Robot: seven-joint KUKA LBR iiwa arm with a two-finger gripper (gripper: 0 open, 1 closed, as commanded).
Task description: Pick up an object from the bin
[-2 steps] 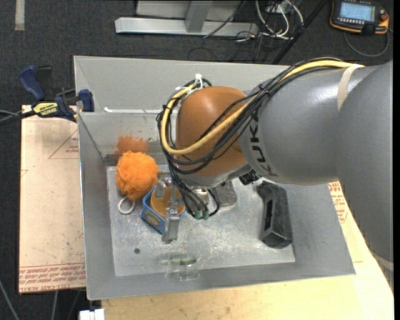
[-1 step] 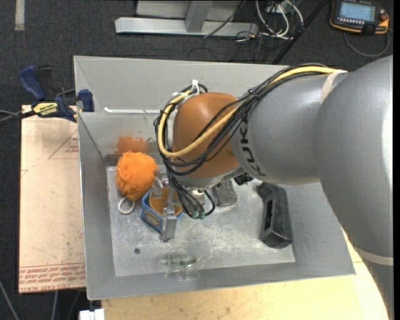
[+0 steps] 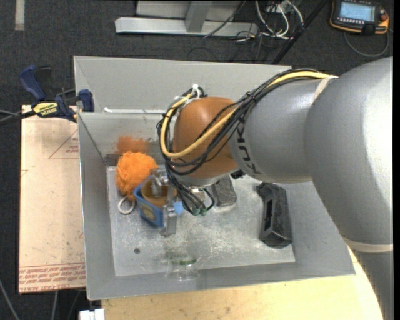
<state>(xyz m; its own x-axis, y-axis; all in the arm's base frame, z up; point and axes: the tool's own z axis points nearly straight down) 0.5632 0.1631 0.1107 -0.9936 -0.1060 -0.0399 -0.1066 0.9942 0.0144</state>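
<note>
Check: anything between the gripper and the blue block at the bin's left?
Nothing visible. The gripper sits right at the blue block, on its right edge. An orange fluffy ball lies just above the block in the view, and a metal ring lies by its left edge, both away from the gripper's side.

The bin (image 3: 94,187) is holding one fuzzy orange ball (image 3: 134,170), one blue box (image 3: 150,211), one metal ring (image 3: 126,205), one black handle (image 3: 274,214) at four o'clock and one clear piece (image 3: 180,266) at six.

I stood in a robotics lab: dark carpet (image 3: 37,37) lay around my grey metal bin (image 3: 94,187), with loose cables (image 3: 275,25), a teach pendant (image 3: 359,15) and a metal stand base (image 3: 181,25) behind it.
</note>
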